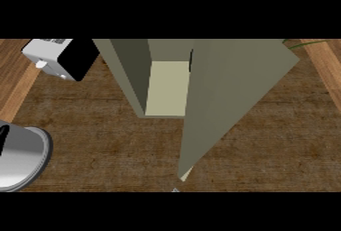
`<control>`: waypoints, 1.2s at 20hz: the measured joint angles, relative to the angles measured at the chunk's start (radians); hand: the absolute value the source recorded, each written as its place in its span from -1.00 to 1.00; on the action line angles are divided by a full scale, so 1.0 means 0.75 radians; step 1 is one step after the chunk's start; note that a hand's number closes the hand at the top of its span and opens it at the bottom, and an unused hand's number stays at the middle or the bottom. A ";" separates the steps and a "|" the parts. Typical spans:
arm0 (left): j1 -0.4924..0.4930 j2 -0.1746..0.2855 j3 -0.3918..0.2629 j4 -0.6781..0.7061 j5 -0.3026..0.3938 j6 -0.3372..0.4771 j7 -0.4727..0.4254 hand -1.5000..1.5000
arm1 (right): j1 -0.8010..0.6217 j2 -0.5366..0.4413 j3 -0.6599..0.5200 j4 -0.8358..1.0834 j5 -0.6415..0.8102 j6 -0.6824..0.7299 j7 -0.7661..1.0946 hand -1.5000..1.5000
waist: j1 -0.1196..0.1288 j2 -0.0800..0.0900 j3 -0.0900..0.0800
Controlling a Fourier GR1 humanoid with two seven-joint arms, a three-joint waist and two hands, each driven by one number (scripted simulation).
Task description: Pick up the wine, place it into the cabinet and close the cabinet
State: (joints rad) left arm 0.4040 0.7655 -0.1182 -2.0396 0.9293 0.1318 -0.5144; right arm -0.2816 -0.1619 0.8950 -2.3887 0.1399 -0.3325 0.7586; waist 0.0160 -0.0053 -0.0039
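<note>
An olive-green cabinet (133, 67) stands on the wooden counter, seen from above, with its pale inner shelf (168, 85) showing. Its door (233, 90) is swung open toward me and hides the cabinet's right part. Behind the door's inner edge a thin dark strip (191, 61) shows; I cannot tell whether it is the wine. No bottle is plainly visible anywhere on the counter. Neither hand shows in the head view.
A shiny metal pot (23, 158) sits at the left edge. A white and black appliance (60, 56) stands at the back left. A green leaf tip (303, 43) shows at the back right. Brown counter surface (100, 135) spreads round the cabinet.
</note>
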 measured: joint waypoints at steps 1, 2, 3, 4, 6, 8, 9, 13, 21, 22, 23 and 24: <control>-0.016 -0.001 0.001 -0.006 0.006 0.009 0.018 -1.00 | -0.035 -0.011 0.004 0.007 -0.012 -0.020 0.007 1.00 | 0.001 0.001 0.000; -0.021 0.001 0.010 -0.002 0.015 -0.001 0.027 -1.00 | -0.061 -0.023 0.016 0.010 -0.014 -0.045 0.015 1.00 | 0.002 0.001 0.000; -0.015 -0.006 0.009 0.002 0.015 -0.013 0.025 -1.00 | -0.085 -0.037 0.026 0.011 -0.014 -0.066 0.027 1.00 | 0.004 0.001 0.000; -0.014 -0.007 0.012 -0.009 0.020 -0.014 0.033 -1.00 | -0.111 -0.050 0.028 0.016 -0.030 -0.084 0.030 1.00 | 0.010 0.001 0.000; -0.022 -0.015 0.009 -0.016 0.015 -0.010 0.043 -1.00 | -0.176 -0.046 0.007 0.047 -0.084 -0.114 0.032 1.00 | 0.018 0.005 0.000; -0.046 -0.019 0.013 -0.016 0.021 -0.003 0.060 -1.00 | -0.245 -0.043 -0.005 0.078 -0.138 -0.148 0.028 1.00 | 0.023 0.008 0.000; -0.054 -0.018 0.016 -0.024 0.024 0.000 0.069 -1.00 | -0.279 -0.042 -0.018 0.095 -0.163 -0.167 0.024 1.00 | 0.028 0.009 0.000; -0.072 -0.038 0.006 -0.010 0.010 0.003 0.077 -1.00 | -0.526 0.095 -0.131 0.315 -0.268 -0.201 0.001 1.00 | 0.043 0.014 0.000; -0.110 -0.097 -0.008 0.017 -0.037 0.032 0.091 -1.00 | -1.014 0.198 -0.346 0.833 -0.436 -0.255 -0.125 1.00 | 0.033 0.013 0.002; -0.111 -0.109 -0.013 0.022 -0.049 0.035 0.087 -1.00 | -1.048 0.202 -0.370 0.891 -0.429 -0.231 -0.146 1.00 | 0.028 0.012 0.002; -0.117 -0.109 -0.004 0.029 -0.046 0.033 0.093 -1.00 | -1.094 0.205 -0.394 0.959 -0.428 -0.212 -0.167 1.00 | 0.028 0.013 0.002; -0.119 -0.110 -0.002 0.015 -0.045 0.042 0.106 -1.00 | -1.128 0.206 -0.422 1.023 -0.422 -0.188 -0.190 1.00 | 0.026 0.013 0.003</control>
State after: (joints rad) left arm 0.3147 0.6832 -0.1196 -2.0287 0.8958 0.1635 -0.4349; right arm -1.1275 -0.0070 0.5784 -1.6213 -0.1765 -0.4734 0.6163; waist 0.0359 0.0043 -0.0020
